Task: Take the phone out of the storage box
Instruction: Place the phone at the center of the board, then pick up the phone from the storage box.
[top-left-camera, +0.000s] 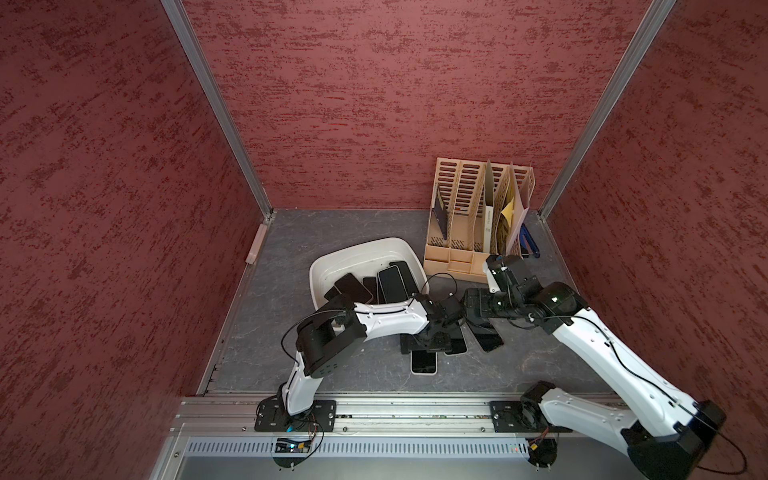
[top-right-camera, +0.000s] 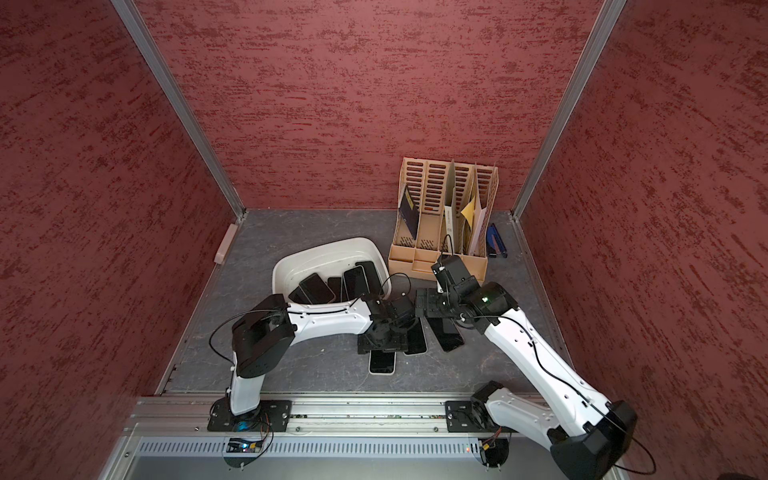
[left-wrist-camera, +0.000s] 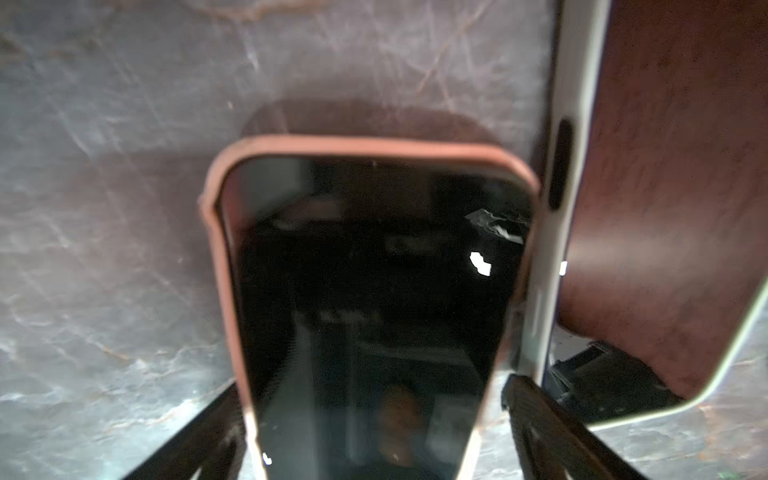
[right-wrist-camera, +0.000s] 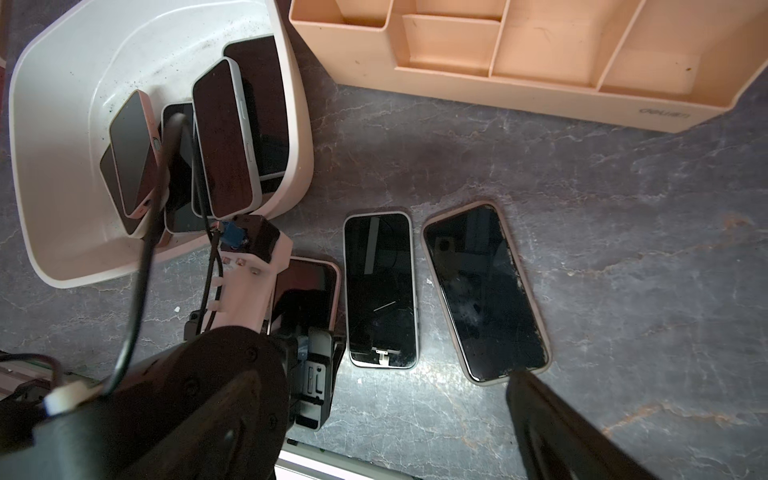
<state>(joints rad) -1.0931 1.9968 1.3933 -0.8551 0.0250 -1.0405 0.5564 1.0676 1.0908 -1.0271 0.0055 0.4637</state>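
Grey marbled matting (top-left-camera: 291, 353) lay under the left gripper (left-wrist-camera: 372, 382), its black jaws spread either side of a glossy, round-cornered phone (left-wrist-camera: 374, 270) in a matte pink case, flat on that matting outside the storage box (top-left-camera: 357, 249). That smooth white tub, beside a slotted beige file organizer (top-left-camera: 465, 199), held more dark-screened phones (top-left-camera: 390, 284); the right gripper (top-left-camera: 473, 305) hung open and empty.

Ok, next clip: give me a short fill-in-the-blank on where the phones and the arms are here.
1. The storage box holds several ___.
2. The fingers of the left gripper straddle a phone in a ___ case, lying on the table.
3. The right gripper hangs above the table with its fingers open, holding ___.

Missing words: phones; pink; nothing.
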